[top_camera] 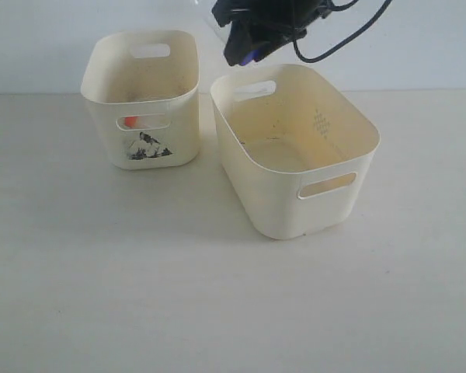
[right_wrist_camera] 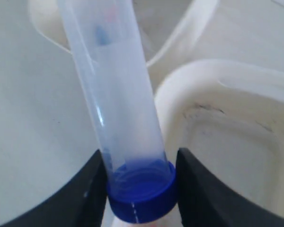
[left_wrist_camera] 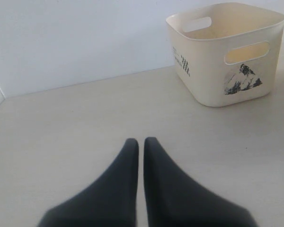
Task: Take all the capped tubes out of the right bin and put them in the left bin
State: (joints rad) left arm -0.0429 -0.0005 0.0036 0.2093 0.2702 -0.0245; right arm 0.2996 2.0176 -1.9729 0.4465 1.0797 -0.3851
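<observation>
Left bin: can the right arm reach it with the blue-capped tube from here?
Probably yes. The right end effector holds the tube up in the air close beside the left bin, and nothing shows between it and that bin's open top.

Ext cam high over left bin (top_camera: pixel 179 124), right bin (top_camera: pixel 264 194); L wrist low, shares left bin; R wrist close above rims.

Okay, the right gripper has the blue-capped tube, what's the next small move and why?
Probably swing the right gripper leftward over the left bin: it grips the blue-capped tube above the right bin, near its back rim, not yet over the target.
</observation>
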